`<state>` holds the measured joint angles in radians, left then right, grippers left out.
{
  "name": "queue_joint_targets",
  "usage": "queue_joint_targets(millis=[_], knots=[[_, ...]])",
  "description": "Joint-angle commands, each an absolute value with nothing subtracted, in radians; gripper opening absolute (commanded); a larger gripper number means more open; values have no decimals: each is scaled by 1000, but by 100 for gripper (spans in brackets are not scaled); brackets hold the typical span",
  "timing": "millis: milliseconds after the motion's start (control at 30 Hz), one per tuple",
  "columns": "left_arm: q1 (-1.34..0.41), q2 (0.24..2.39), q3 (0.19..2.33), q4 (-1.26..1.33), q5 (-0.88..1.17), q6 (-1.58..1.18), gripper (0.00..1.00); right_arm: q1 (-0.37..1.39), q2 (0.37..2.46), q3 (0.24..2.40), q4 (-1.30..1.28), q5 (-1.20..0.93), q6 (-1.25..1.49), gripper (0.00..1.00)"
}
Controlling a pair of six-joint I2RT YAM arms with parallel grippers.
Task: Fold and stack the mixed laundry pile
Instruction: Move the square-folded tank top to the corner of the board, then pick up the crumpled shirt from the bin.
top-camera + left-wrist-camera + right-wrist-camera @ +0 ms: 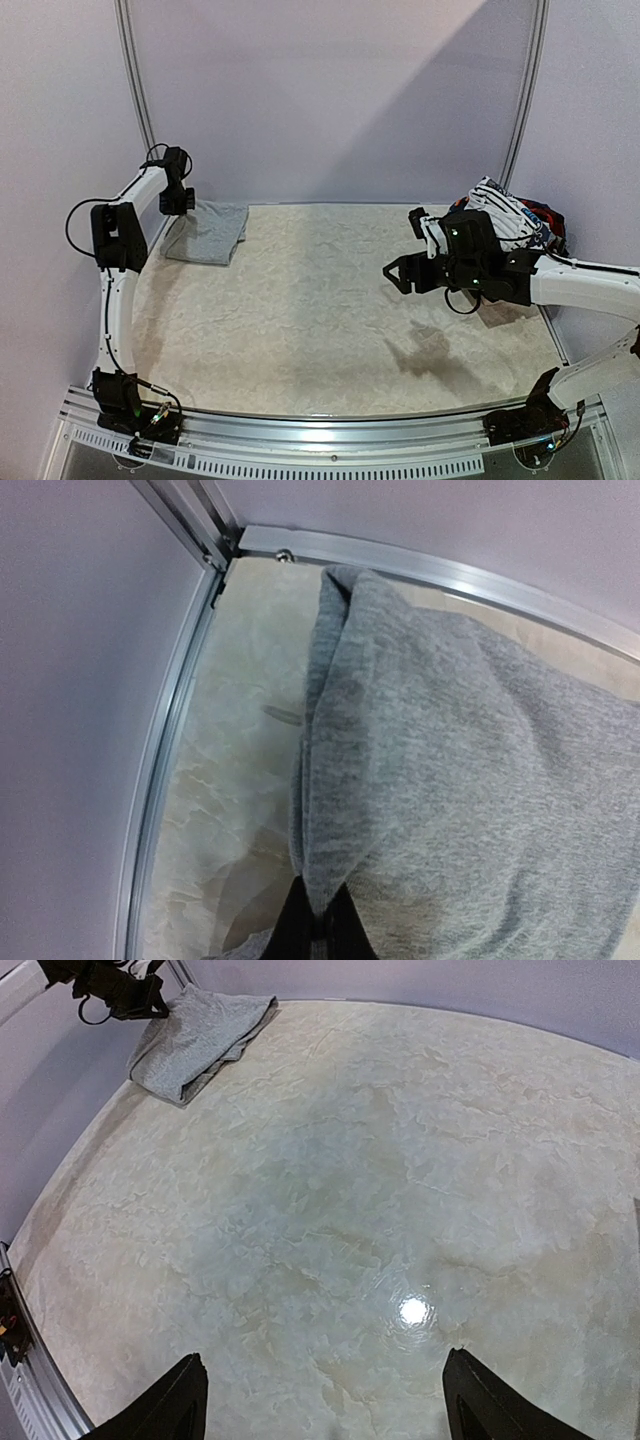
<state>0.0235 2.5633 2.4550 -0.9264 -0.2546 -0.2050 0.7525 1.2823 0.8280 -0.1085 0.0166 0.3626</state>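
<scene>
hidden: laundry pile point(515, 218) far right, half behind my right arm; left hand point(318, 932) mostly cut off | left hand clamped on grey garment point(450, 780), far-left corner | right hand point(330, 1400) apart, empty | pale marbled tabletop point(300, 300), lilac walls point(330, 100)

- most of the laundry pile point(515, 215) at the far right sits behind the right arm point(585, 285), only stripes plus a bit of red and blue poke out
- left gripper point(318, 930): just dark tips at the bottom edge, partly under the grey garment point(450, 760)
- right gripper point(325, 1360): both fingers point(180, 1400) chopped off by the bottom edge
</scene>
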Motion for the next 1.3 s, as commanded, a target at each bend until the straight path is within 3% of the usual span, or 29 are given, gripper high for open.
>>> queue_joint_targets(millis=[0, 533, 600, 700, 733, 767, 833, 1267], knots=[[43, 2584, 2493, -886, -309, -174, 0, 759, 1298, 830, -107, 32, 372, 82], [50, 2580, 2495, -823, -427, -150, 0, 761, 1336, 850, -117, 28, 372, 82], [49, 2566, 2491, -830, -427, -178, 11, 761, 1336, 857, -122, 35, 372, 82], [47, 2521, 2472, -853, -406, -228, 71, 761, 1336, 878, -144, 59, 367, 82], [43, 2497, 2449, -848, -392, -236, 86, 762, 1334, 886, -154, 68, 368, 82], [39, 2468, 2421, -838, -382, -241, 95, 762, 1331, 894, -162, 77, 370, 83], [25, 2404, 2365, -819, -379, -246, 100, 762, 1324, 912, -181, 101, 372, 84], [-156, 1933, 1941, -781, -372, -307, 99, 742, 1316, 1024, -382, 398, 397, 86]])
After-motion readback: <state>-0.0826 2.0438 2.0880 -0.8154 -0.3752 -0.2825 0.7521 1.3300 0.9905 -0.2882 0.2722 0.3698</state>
